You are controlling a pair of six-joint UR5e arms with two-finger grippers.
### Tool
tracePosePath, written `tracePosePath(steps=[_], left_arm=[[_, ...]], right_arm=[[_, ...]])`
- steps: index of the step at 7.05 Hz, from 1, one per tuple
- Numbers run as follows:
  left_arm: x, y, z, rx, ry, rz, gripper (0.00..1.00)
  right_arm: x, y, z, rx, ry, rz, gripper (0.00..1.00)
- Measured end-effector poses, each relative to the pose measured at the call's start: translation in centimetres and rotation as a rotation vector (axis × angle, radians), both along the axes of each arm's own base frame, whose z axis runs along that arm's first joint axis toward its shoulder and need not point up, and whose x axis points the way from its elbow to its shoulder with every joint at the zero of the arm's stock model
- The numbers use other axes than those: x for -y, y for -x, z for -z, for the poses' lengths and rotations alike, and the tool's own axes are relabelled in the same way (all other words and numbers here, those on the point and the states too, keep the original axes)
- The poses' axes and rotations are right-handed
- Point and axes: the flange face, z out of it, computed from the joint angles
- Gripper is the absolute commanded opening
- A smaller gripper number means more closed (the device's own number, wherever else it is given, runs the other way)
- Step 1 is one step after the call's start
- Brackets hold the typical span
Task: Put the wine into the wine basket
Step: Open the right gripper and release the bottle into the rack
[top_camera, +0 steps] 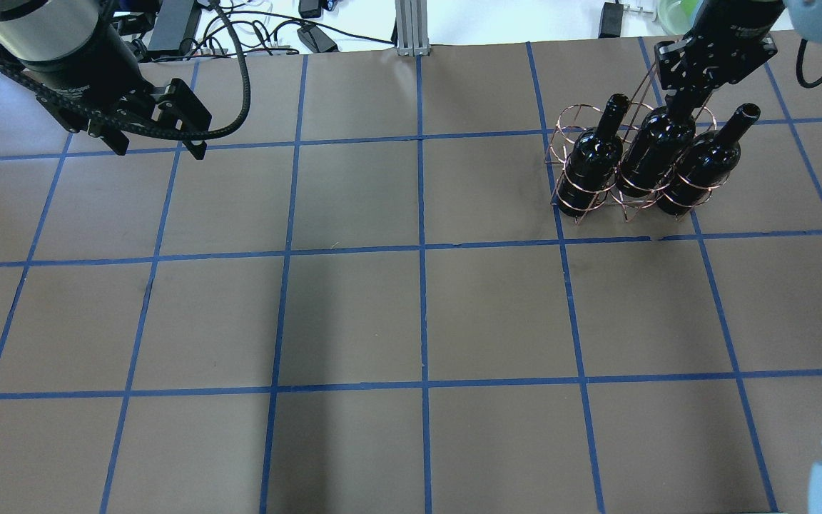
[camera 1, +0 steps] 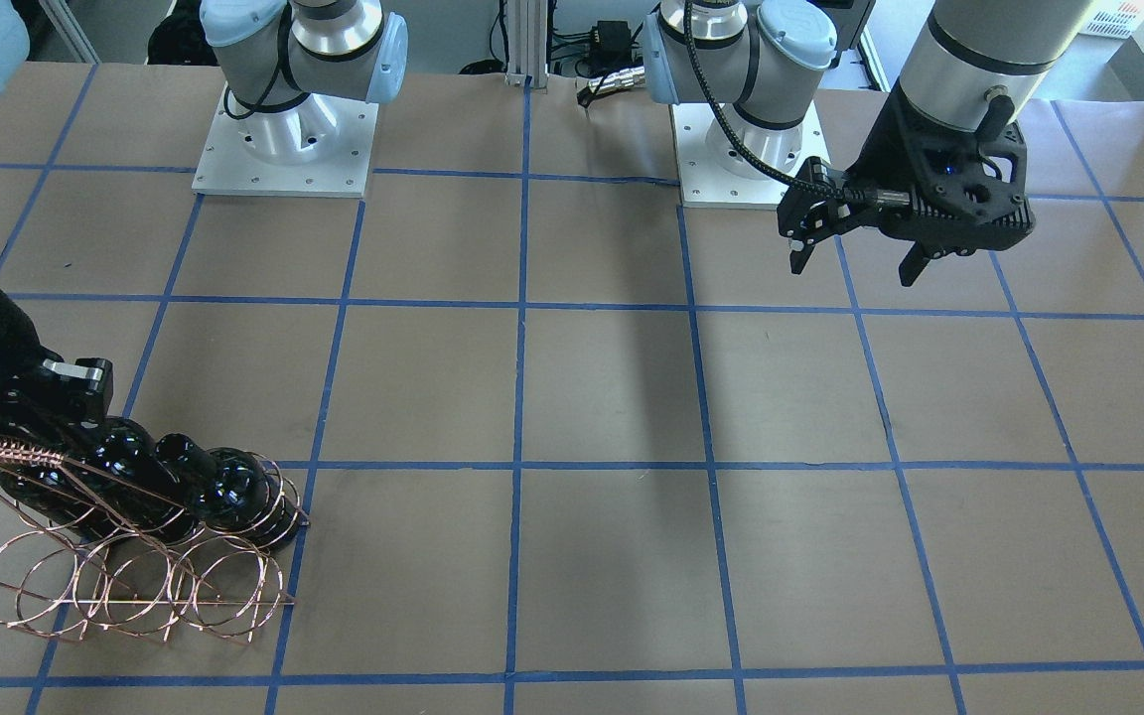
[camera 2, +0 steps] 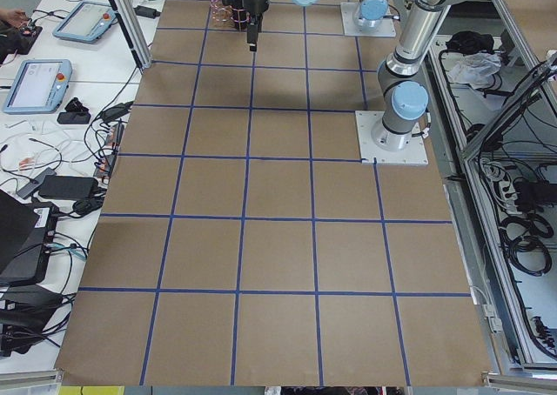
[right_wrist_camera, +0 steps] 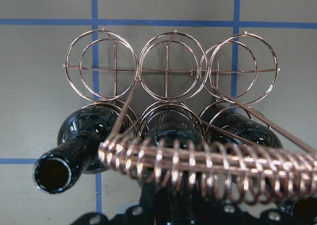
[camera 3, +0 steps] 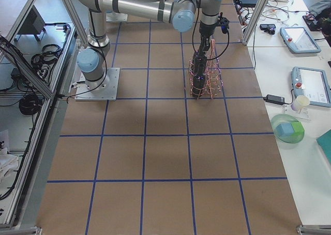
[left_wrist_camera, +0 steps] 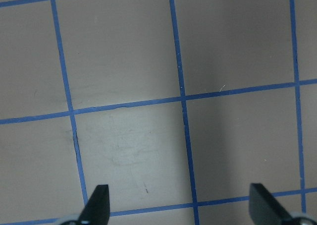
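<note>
Nearest the robot, the left gripper [camera 1: 852, 268] hung in the air above the brown table [top_camera: 354, 314], well apart from everything else. Its jaws were spread wide with nothing between them. Its wrist view showed only the paper surface and the blue tape lines [left_wrist_camera: 183, 98] between the two fingertips.

Farther out, on the robot's right side, the wine basket [right_wrist_camera: 167, 69] stood on the table, straddling a tape line. The row of rings on the robot's side held three glossy black bottles, neck up and side by side. The wine [top_camera: 652, 153] sat in the middle ring. The left-hand bottle [top_camera: 591, 168] and the right-hand bottle [top_camera: 703, 168] stood just beside it, each in its own ring with its open mouth showing.

The right gripper [top_camera: 675, 107] stood over the wine with a finger on either side of the neck. The top of that neck was hidden under the gripper body. The twisted handle [right_wrist_camera: 208, 168] ran across close to the necks and blocked the wrist view there. The jaws were pressing on the glass, not standing loose around it.

Farthest from the robot, the basket's second row of three rings faced the operators' side, and the table showed through it.
</note>
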Motion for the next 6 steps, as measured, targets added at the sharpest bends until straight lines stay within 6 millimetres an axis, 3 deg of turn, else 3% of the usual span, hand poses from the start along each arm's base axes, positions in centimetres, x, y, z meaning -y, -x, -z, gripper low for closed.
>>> tracePosePath(steps=[1,2,3,5,6], left_arm=[[0.0,0.0,0.0,0.0,-0.001,0.0,1.0],[0.0,0.0,0.1,0.0,-0.001,0.0,1.0],[0.0,0.0,0.1,0.0,-0.002,0.0,1.0],[0.1,-0.1,0.1,0.0,-0.003,0.0,1.0],[0.1,0.0,0.1,0.0,-0.003,0.0,1.0]], right_arm=[[0.2,0.1,0.9,0.001,-0.002,-0.008,0.54],[0.4,0.1,1.5,0.0,-0.002,-0.012,0.9],[0.5,0.1,1.7,-0.001,-0.001,-0.013,1.0],[0.0,0.1,0.6,-0.008,0.013,-0.009,1.0],[-1.1,-0.1,-1.3,-0.012,0.03,-0.007,1.0]])
